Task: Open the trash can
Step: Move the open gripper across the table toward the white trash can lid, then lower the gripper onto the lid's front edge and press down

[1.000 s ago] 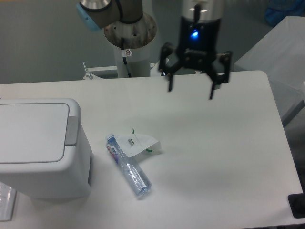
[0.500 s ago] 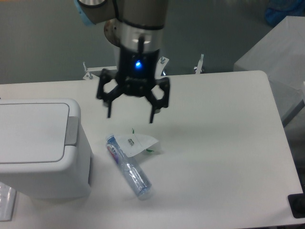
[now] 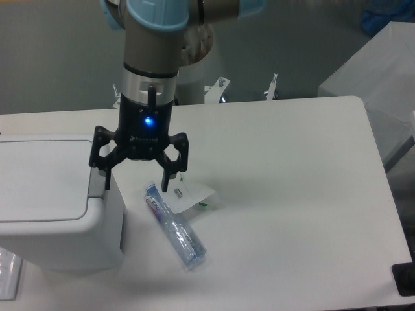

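Note:
The trash can (image 3: pixel 48 201) is a large white boxy bin at the left of the table, its flat lid down. A grey button strip (image 3: pixel 96 183) runs along the lid's right edge. My gripper (image 3: pixel 136 188) hangs open beside the bin's right edge, with nothing between its fingers. Its left fingertip (image 3: pixel 107 184) stands over the grey strip; I cannot tell whether it touches it. The right fingertip (image 3: pixel 166 186) hovers above the table beside a bottle.
A small clear plastic bottle (image 3: pixel 175 226) lies on the table right of the bin, with a torn white label (image 3: pixel 188 194) beside it. A dark object (image 3: pixel 403 278) sits at the table's front right corner. A grey surface (image 3: pixel 379 71) stands at the far right.
The arm has swept from the table's back right toward the left and down. The open gripper now hangs at the bin's right edge. Bin, bottle and label have not moved.

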{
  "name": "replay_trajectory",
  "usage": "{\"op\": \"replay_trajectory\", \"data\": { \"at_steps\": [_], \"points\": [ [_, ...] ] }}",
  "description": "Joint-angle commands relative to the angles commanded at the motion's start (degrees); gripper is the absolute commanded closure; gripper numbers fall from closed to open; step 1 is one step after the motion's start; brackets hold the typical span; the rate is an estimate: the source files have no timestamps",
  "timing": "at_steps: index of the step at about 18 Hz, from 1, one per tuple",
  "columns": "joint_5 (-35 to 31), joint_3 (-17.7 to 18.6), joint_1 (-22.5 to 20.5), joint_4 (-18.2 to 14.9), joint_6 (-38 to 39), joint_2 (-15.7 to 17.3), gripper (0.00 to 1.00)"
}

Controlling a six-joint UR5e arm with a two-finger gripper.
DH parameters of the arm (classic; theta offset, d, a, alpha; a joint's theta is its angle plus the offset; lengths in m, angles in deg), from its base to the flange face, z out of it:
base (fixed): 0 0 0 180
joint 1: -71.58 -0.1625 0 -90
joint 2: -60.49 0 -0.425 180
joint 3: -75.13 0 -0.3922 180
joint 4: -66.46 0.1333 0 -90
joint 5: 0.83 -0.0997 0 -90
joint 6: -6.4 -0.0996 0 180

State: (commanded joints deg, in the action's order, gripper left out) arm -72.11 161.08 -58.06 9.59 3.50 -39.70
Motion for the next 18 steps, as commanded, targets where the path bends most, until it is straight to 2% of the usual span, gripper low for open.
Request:
{"op": "replay_trajectory", "data": {
  "at_steps": [18],
  "points": [
    [0.00,2.02,0.88,0.09,0.09,0.18,0.00]
  ]
}}
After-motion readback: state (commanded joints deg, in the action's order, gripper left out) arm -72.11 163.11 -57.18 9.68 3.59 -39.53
